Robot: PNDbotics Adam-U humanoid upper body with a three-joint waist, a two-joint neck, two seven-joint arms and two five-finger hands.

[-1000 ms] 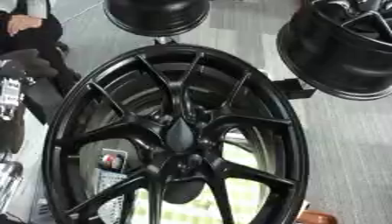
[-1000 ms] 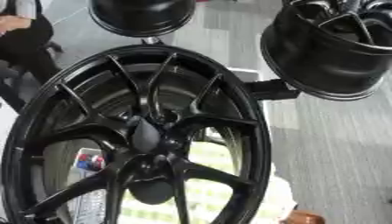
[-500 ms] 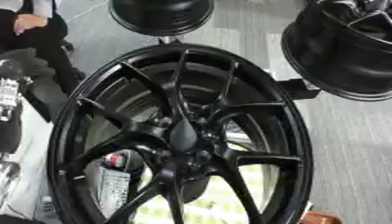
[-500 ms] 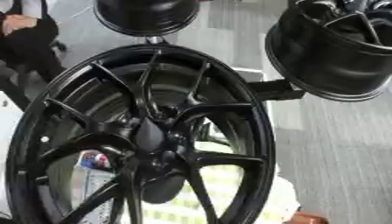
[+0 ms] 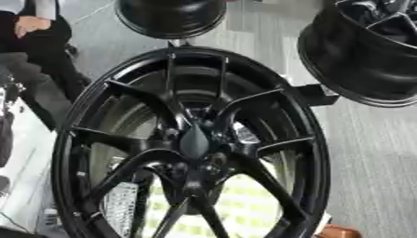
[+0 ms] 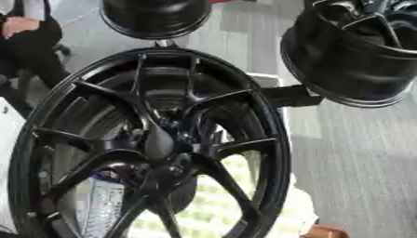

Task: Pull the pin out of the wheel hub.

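A large black wheel hub (image 5: pixel 122 100) with thin spokes lies flat, face up, and fills most of both views. At its centre, where the spokes meet, sits a dark tapered piece (image 5: pixel 194 142) with small bolt holes around it. I cannot make out a separate pin. My left hand shows at the far left edge of the left view; my right hand is not in view.
A second black wheel (image 5: pixel 171 16) stands behind the top of the hub, and a third (image 6: pixel 358 51) is at the upper right on a black bracket (image 6: pixel 286 96). A person in dark clothes (image 5: pixel 32 42) sits at the far left. Something orange (image 5: pixel 338 231) lies at the bottom right. Grey floor is on the right.
The whole picture has shifted and turned a little, so the camera moved. The hub itself has turned, and no other hand has come into view.
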